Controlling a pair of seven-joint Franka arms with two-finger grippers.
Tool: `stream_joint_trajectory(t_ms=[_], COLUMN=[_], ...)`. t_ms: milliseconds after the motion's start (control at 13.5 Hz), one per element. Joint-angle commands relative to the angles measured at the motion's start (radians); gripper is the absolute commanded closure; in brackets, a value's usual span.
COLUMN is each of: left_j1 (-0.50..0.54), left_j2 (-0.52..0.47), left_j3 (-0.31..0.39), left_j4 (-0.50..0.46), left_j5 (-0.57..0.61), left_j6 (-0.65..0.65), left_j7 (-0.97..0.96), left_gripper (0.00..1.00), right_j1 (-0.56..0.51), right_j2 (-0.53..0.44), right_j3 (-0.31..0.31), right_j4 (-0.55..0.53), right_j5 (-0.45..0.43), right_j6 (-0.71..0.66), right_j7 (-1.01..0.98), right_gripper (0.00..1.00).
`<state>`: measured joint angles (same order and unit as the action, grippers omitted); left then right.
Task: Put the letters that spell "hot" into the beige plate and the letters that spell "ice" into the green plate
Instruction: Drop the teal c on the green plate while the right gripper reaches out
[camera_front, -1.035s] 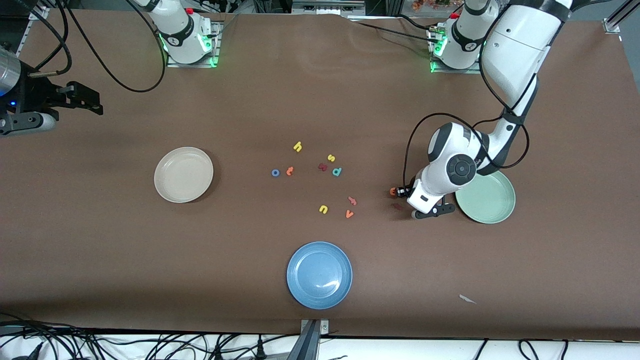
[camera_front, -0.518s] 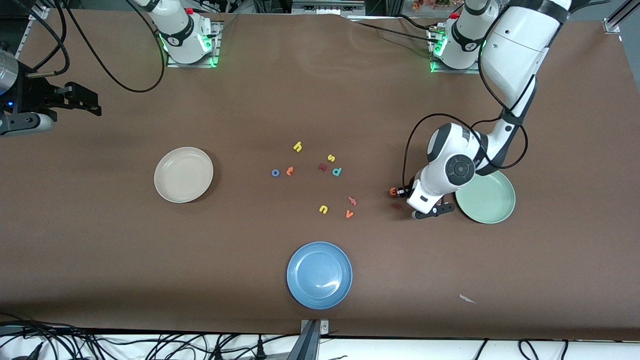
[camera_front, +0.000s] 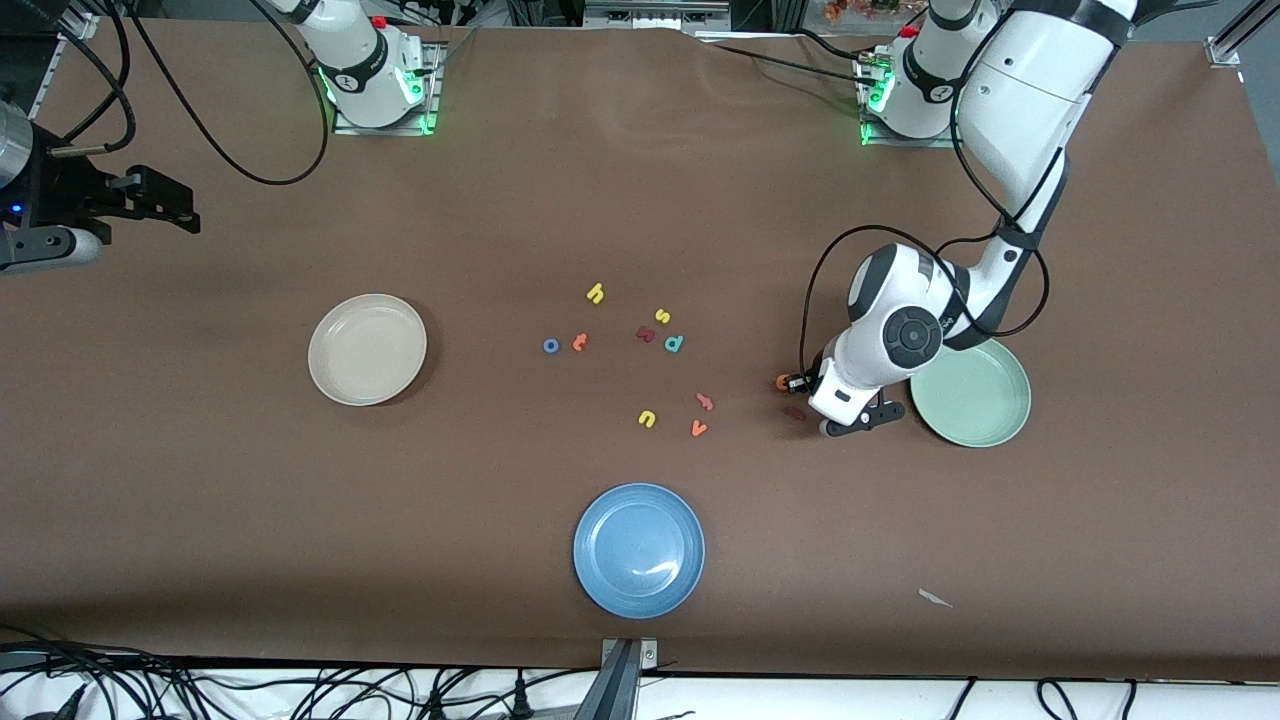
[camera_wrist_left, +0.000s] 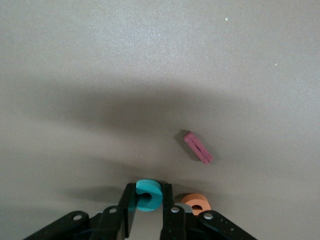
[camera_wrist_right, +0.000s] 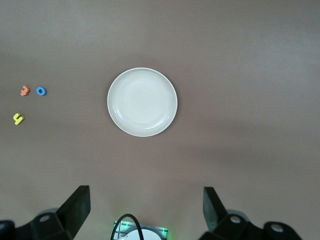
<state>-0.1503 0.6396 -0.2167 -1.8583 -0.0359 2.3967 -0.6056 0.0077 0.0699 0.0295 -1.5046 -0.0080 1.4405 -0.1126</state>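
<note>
The brown table (camera_front: 640, 200) holds three plates. The beige plate (camera_front: 367, 349) lies toward the right arm's end, the green plate (camera_front: 975, 395) toward the left arm's end, and a blue plate (camera_front: 639, 549) sits nearest the front camera. All three look empty. The left arm bends down low just beside the green plate. Its gripper (camera_wrist_left: 149, 216) is down at the table, and its fingers (camera_wrist_left: 129, 210) are nearly closed around the teal c (camera_wrist_left: 148, 194). The c sits right between them. I can't tell if they are squeezing it yet. The orange e (camera_wrist_left: 195, 203) lies just beside the gripper, and the dark red i (camera_wrist_left: 198, 148) is near it too. So the step in hand is picking up the c, the first of the "ice" letters. Next the arm needs to grip tight, lift the c and drop it in the green plate. The h (camera_front: 595, 293), o (camera_front: 550, 345) and t (camera_front: 579, 342) wait in the middle of the table. The right gripper (camera_wrist_right: 145, 207) waits wide open, holding nothing, high over the table near the beige plate.
</note>
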Motion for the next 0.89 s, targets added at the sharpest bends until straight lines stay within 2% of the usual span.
stream_joint_trajectory(t_ms=[0, 222, 518, 813], left_j1=[-0.009, -0.009, 0.037, 0.158], left_j2=[-0.001, -0.021, -0.13, -0.228], left_j3=[0.005, 0.008, 0.01, 0.01], left_j4=[0.001, 0.017, 0.06, 0.074], left_j5=[-0.024, -0.015, -0.015, -0.015], left_j6=[-0.002, -0.052, -0.244, -0.44], left_j7=[-0.002, 0.001, 0.052, 0.258], left_gripper=[0.84, 0.94, 0.94, 0.94], right_j1=[-0.006, -0.006, 0.008, 0.063], right_j2=[0.011, 0.013, 0.022, 0.044], right_j3=[-0.003, 0.0, 0.007, 0.009], right_j4=[0.03, 0.029, 0.024, 0.024], right_j5=[0.014, 0.014, 0.019, 0.01], right_j6=[-0.006, -0.008, -0.022, -0.012], right_j7=[0.004, 0.004, -0.006, 0.016], right_gripper=[0.0, 0.0, 0.0, 0.0])
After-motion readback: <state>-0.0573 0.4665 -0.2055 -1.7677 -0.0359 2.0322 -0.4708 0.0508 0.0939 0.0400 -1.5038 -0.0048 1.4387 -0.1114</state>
